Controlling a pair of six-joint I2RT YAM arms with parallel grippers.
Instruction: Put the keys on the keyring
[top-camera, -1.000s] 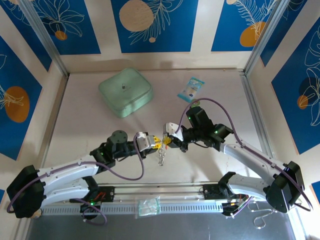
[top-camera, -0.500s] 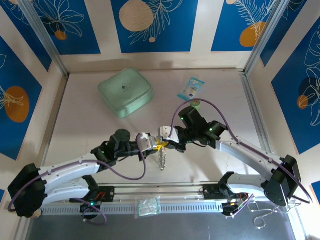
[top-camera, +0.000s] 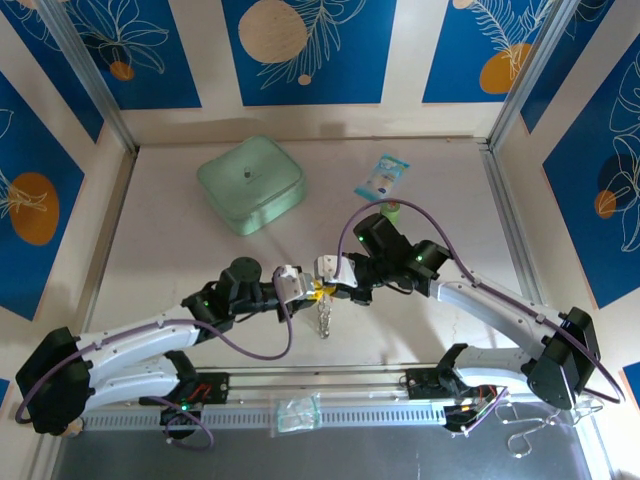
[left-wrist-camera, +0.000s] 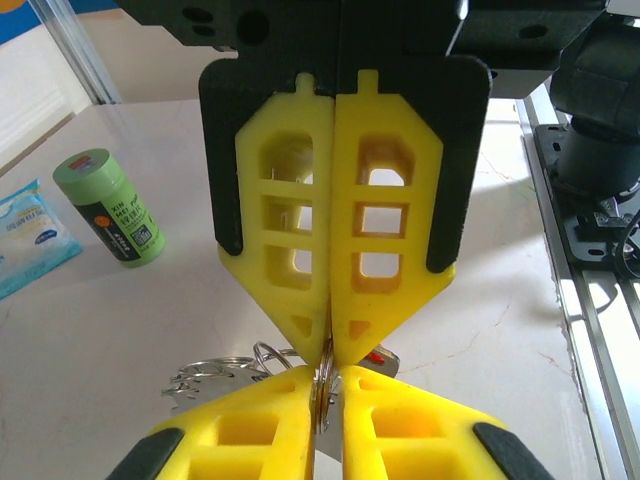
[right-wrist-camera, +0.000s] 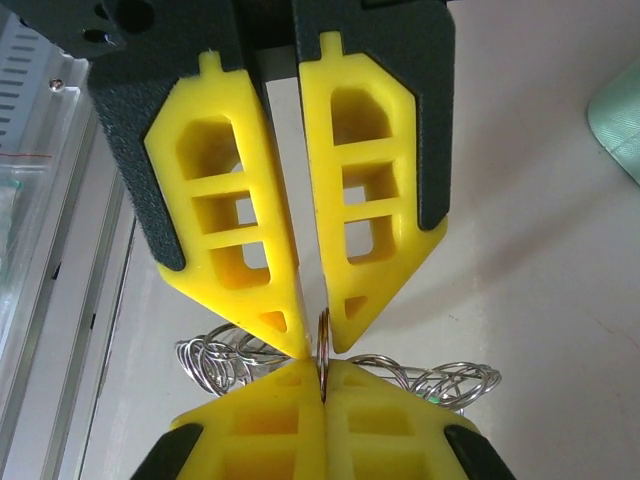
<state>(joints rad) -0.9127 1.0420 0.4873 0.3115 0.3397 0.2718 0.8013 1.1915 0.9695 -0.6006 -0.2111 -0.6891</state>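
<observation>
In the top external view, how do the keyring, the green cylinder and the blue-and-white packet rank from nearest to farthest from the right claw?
From the right claw:
1. keyring, pinched at its tips, hanging toward the near edge.
2. green cylinder, farther back, to the right.
3. blue-and-white packet, just behind the cylinder, deepest on the table.

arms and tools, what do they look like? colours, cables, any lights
The left arm and right arm have white shells, black joint housings with small green lights, and a purple cable looping along each. The left tool and right tool carry bright yellow wedge-shaped fingers with rectangular cut-outs, set in black textured holders.
</observation>
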